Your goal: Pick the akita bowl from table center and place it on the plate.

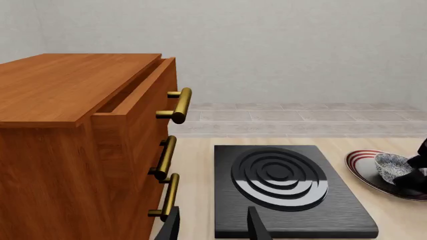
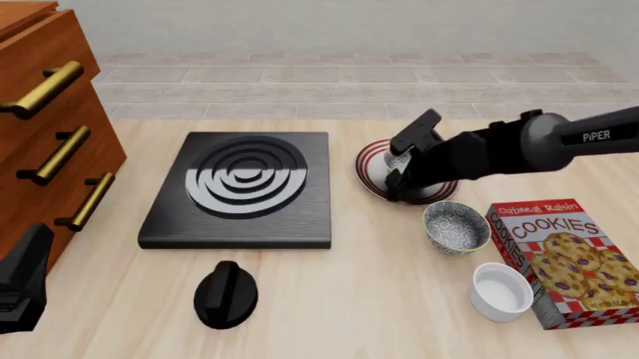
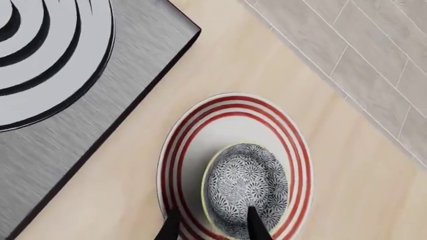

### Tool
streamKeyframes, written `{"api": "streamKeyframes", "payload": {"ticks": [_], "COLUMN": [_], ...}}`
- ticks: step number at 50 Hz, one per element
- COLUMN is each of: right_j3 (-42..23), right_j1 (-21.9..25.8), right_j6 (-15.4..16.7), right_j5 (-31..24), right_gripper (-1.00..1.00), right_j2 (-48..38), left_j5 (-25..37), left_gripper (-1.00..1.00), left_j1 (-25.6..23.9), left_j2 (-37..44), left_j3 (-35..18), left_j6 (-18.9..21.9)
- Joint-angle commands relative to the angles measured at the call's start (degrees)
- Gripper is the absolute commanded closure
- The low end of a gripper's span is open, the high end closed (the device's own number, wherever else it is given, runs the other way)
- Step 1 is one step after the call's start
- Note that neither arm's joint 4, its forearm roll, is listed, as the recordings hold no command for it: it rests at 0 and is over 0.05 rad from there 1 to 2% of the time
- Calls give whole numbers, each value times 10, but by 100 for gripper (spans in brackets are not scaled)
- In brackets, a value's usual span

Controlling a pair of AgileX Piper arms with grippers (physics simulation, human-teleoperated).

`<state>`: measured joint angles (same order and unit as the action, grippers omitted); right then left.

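Both right gripper [image 3: 212, 225] fingers straddle the akita bowl's [image 3: 243, 190] rim on the plate [image 3: 233, 117].

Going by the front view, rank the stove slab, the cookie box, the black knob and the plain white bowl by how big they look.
1. Black stove slab, clearly largest.
2. Cookie box.
3. Black knob and plain white bowl: too alike in apparent size to rank; both sit near the camera.
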<state>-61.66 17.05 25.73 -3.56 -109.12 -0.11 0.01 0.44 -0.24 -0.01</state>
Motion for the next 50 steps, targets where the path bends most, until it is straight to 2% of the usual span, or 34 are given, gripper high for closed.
{"api": "streamKeyframes", "payload": {"ticks": [1,8,17,24,30,45,50], "right_j3": [42,86,125,207,251,344,378], "right_j1": [3,5,8,10,10,30,28], "right_j6": [17,42,39,35,31,-23,-80], "right_j5": [20,38,47,92,105,89,92], "right_gripper": [-100,-100,-100,-100,-100,-100,-100], "right_j2": [56,104,153,231,288,483,554], "left_j5": [0,0,0,0,0,0,0], "left_gripper": [-100,-100,-100,-100,-100,-100,-100], "left_j1": [0,0,0,0,0,0,0], "left_j2": [0,0,0,0,0,0,0], "left_j3": [0,0,0,0,0,0,0], "left_j6": [0,0,0,0,0,0,0]}}
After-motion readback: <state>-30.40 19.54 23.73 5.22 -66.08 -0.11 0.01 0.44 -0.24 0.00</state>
